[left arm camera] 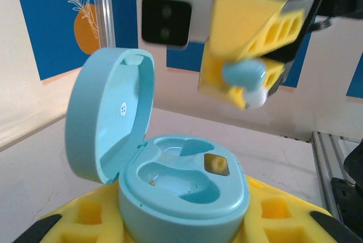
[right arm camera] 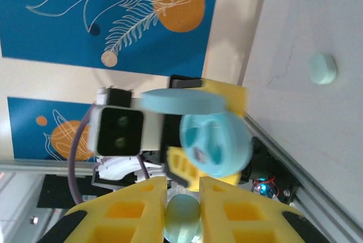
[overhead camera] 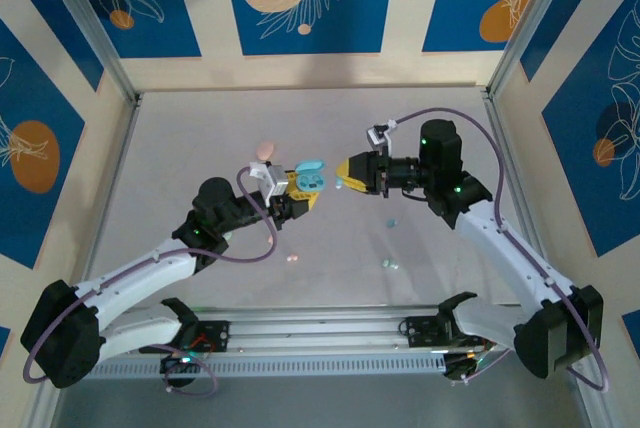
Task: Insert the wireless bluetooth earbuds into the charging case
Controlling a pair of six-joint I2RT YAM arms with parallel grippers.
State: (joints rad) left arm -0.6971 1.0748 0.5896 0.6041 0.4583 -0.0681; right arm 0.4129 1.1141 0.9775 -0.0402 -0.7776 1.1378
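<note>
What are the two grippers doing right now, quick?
Left gripper: closed, holding the open blue case.
Right gripper: closed, holding a blue earbud.

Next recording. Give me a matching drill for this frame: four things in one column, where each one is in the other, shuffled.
Things:
1. blue charging case
2. pale blue earbud
3. pink case
4. pink earbud

Places:
A. loose on the table, near side
B. pinched in the right gripper
C. held, lid open, in the left gripper
D. on the table, far side

Pairs: 1-C, 2-B, 3-D, 4-A
</note>
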